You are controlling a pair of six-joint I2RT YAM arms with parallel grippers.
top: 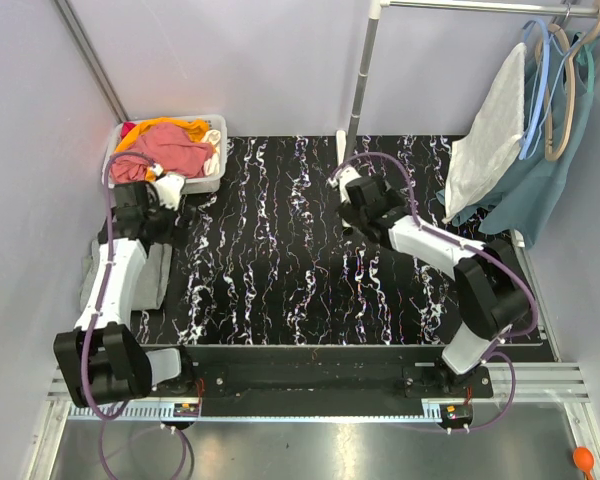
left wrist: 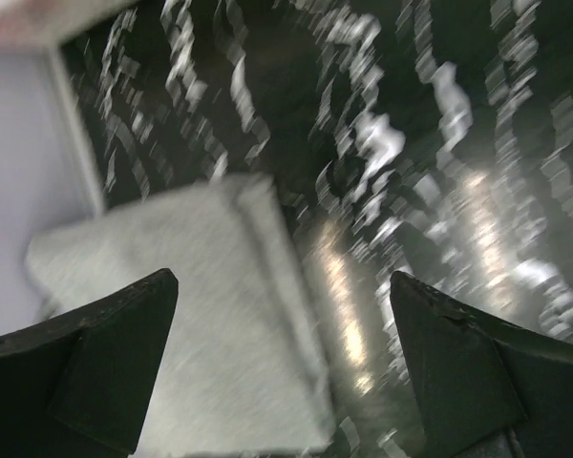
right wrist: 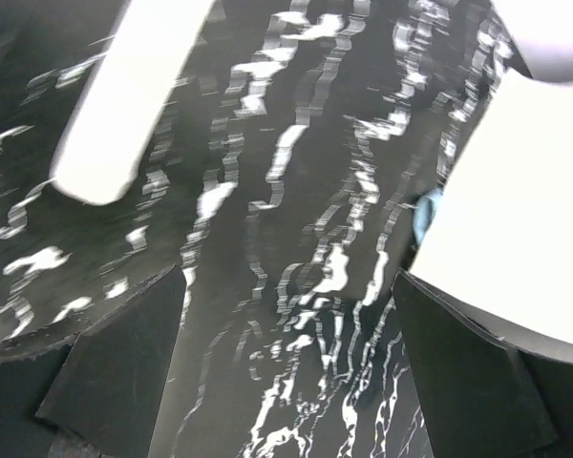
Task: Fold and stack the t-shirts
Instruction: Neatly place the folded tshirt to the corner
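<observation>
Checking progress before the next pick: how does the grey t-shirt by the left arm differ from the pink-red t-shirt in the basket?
The grey t-shirt is folded into a flat rectangle; the pink-red t-shirt is crumpled. The grey t-shirt lies on the table; the pink-red t-shirt sits in the basket beside an orange shirt. Both are on the left side, and neither is held.

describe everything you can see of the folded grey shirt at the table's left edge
The grey t-shirt is soft-looking heathered cotton, folded into a flat rectangle with a thicker doubled edge. It lies on the black marbled table by the left wall, partly hidden under the left arm. The open left gripper hovers over it, not touching.
</observation>
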